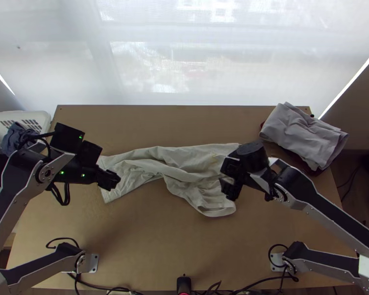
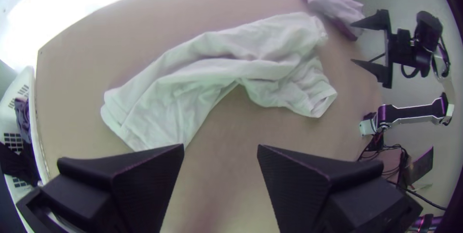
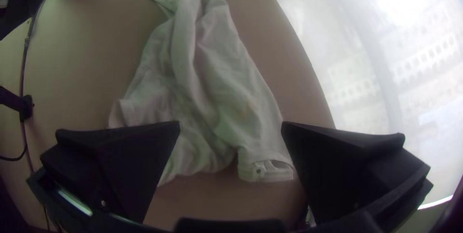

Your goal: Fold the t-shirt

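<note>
In the top view my left gripper (image 1: 108, 180) is over the left end of the pale cloth (image 1: 184, 164), and my right gripper (image 1: 225, 178) is over its right end. The cloth lies bunched in long creases across the table's middle. The left wrist view has my left gripper (image 2: 221, 148) open with nothing between its fingers, the cloth (image 2: 231, 64) lying beyond them. Wide apart too are the fingers of my right gripper (image 3: 230, 127) in the right wrist view, above the cloth's end (image 3: 207, 83), where a hem with a button-like dot shows.
A folded grey cloth (image 1: 305, 135) lies on something dark red at the table's far right corner. At the left edge stands a white basket (image 1: 37, 118) with dark cloth in it. Cables (image 1: 106, 289) run along the near edge of the table (image 1: 150, 241).
</note>
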